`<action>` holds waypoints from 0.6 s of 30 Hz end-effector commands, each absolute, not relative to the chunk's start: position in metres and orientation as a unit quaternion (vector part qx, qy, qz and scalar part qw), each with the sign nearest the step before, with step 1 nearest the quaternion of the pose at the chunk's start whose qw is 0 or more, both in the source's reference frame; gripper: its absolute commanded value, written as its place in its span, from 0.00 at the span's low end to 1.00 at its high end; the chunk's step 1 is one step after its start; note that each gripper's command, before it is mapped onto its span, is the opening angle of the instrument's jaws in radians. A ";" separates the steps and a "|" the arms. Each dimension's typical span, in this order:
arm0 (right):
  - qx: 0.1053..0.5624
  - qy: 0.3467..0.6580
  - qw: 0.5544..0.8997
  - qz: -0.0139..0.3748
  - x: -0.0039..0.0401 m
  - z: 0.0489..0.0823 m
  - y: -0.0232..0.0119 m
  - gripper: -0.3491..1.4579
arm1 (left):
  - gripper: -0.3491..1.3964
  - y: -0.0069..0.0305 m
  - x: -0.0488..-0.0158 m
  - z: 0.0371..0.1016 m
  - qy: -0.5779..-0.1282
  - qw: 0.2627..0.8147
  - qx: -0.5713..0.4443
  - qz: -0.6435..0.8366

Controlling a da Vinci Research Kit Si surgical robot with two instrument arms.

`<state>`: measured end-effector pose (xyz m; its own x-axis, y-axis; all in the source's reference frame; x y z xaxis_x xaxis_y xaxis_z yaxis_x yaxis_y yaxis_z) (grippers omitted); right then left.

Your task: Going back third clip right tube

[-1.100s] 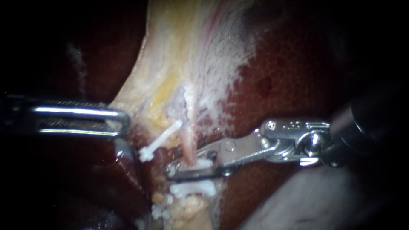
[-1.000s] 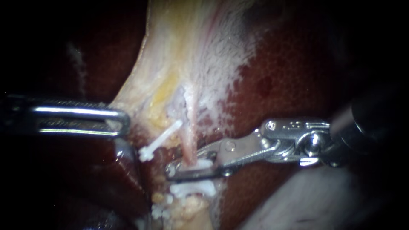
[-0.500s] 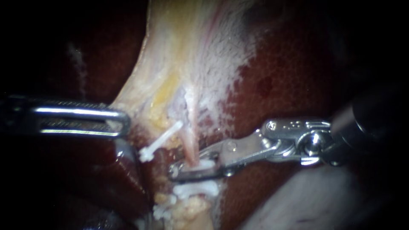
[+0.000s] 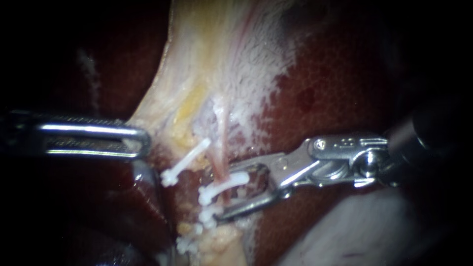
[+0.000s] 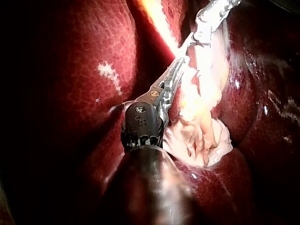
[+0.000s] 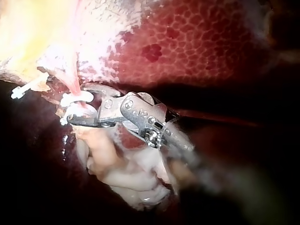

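The pink right tube point(image 4: 220, 148) runs down from the pale gallbladder tissue point(image 4: 212, 64). A white clip point(image 4: 224, 185) sits shut across it, between the spread jaws of my right instrument point(image 4: 229, 193), which are open around it. The right wrist view shows the same clip point(image 6: 76, 98) between those jaws point(image 6: 77, 105). Another white clip point(image 4: 209, 215) lies just below on the tube. A slanted white clip point(image 4: 185, 162) sits to the left. My left instrument point(image 4: 133, 142) is shut on the edge of the pale tissue, as the left wrist view point(image 5: 180, 77) also shows.
Dark red liver point(image 4: 335, 88) lies to the right of the tubes and behind them. Yellow fatty lumps point(image 4: 219, 241) and a further white clip point(image 4: 186, 243) sit below them. A pale fold of tissue point(image 4: 364, 231) lies under the right instrument's wrist.
The right instrument's jaws, shut across the tube a second ago, have opened and drawn back a little to the right. The white clip stays on the tube. The left instrument has not moved.
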<state>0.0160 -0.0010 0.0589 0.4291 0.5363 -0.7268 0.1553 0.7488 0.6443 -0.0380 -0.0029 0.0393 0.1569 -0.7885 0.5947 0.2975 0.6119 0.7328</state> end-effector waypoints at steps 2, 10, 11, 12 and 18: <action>0.313 0.524 0.783 0.120 0.0150 0.0589 -0.0008 0.51 | 0.00 -0.0028 -0.0379 0.0395 -0.531 0.724 0.232 -0.374; 0.243 0.531 0.805 0.106 0.0104 0.0573 0.0004 0.52 | 0.00 -0.0025 -0.0374 0.0406 -0.531 0.725 0.232 -0.373; 0.236 0.525 0.811 0.102 0.0097 0.0570 0.0006 0.52 | 0.00 -0.0025 -0.0374 0.0406 -0.531 0.725 0.232 -0.373; 0.230 0.519 0.818 0.096 0.0092 0.0568 0.0008 0.52 | 0.00 -0.0025 -0.0374 0.0407 -0.531 0.725 0.232 -0.373; 0.210 0.495 0.840 0.081 0.0070 0.0550 0.0022 0.52 | 0.00 -0.0025 -0.0373 0.0407 -0.531 0.725 0.232 -0.373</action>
